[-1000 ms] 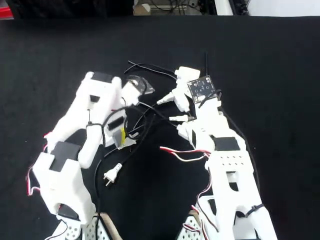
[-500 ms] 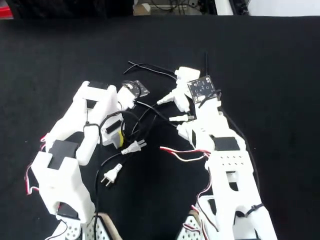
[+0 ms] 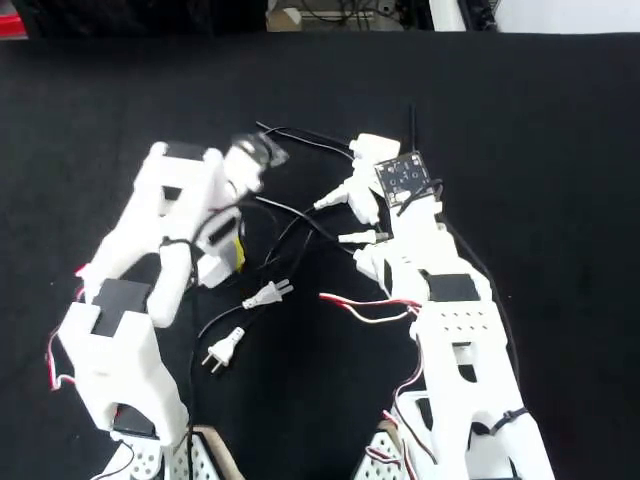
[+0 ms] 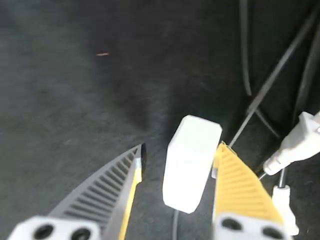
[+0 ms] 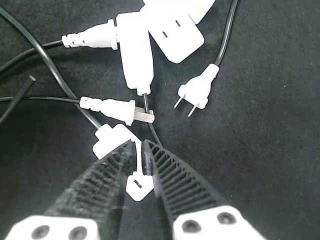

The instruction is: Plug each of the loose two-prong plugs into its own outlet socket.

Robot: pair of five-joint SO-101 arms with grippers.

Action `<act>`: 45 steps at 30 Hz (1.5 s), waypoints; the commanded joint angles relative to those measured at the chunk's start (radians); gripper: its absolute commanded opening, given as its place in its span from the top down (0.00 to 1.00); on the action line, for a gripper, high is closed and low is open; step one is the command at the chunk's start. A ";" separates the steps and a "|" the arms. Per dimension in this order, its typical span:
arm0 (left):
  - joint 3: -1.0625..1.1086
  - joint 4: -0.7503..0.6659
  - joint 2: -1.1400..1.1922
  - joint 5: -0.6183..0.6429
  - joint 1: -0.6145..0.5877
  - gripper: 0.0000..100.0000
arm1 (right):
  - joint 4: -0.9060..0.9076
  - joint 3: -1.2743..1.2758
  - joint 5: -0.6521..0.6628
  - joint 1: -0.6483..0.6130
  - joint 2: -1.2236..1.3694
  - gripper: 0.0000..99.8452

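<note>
My left gripper (image 4: 175, 160) is open and points down at the cloth. A white outlet socket block (image 4: 190, 162) lies between its fingers, against the yellow finger (image 4: 235, 185) and clear of the grey one. In the high view this gripper (image 3: 225, 262) is left of centre. Two loose white two-prong plugs (image 3: 265, 293) (image 3: 225, 350) lie just below it on black cords. My right gripper (image 5: 140, 146) is shut to a narrow slit above a white socket block (image 5: 112, 140). Beyond it lie a plug (image 5: 112, 109), a loose two-prong plug (image 5: 197, 90) and a white socket block (image 5: 175, 30).
Black cords (image 3: 290, 135) loop across the middle of the black cloth between the two arms. Red and white servo wires (image 3: 360, 308) hang off the right arm. Shelving and boxes (image 3: 330, 12) stand beyond the table's far edge. Bare cloth lies to the far right.
My left arm has swung up and to the left, uncovering the upper loose plug that it hid a second ago. The right arm has kept still.
</note>
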 commanded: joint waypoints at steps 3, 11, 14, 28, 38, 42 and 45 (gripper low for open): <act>-0.165 0.087 -0.017 0.009 -0.064 0.76 | -0.018 -0.007 0.011 0.015 -0.022 0.99; -0.180 0.163 -0.029 0.008 -0.070 0.77 | -0.018 -0.007 0.011 0.014 -0.022 0.99; -0.202 0.238 -0.068 0.008 -0.047 0.77 | -0.018 -0.007 0.011 0.014 -0.022 0.99; 0.377 0.041 -0.578 0.077 -0.136 0.77 | -0.018 -0.002 0.006 0.011 -0.022 0.99; 0.990 -0.292 -1.140 0.077 -0.321 0.76 | -0.011 0.025 0.006 -0.216 -0.016 0.98; 1.073 -0.336 -1.206 0.077 -0.352 0.76 | -0.008 0.031 0.006 -0.307 -0.016 0.98; 1.164 -0.402 -1.212 0.077 -0.355 0.76 | 0.046 -0.002 0.008 -0.313 -0.016 0.98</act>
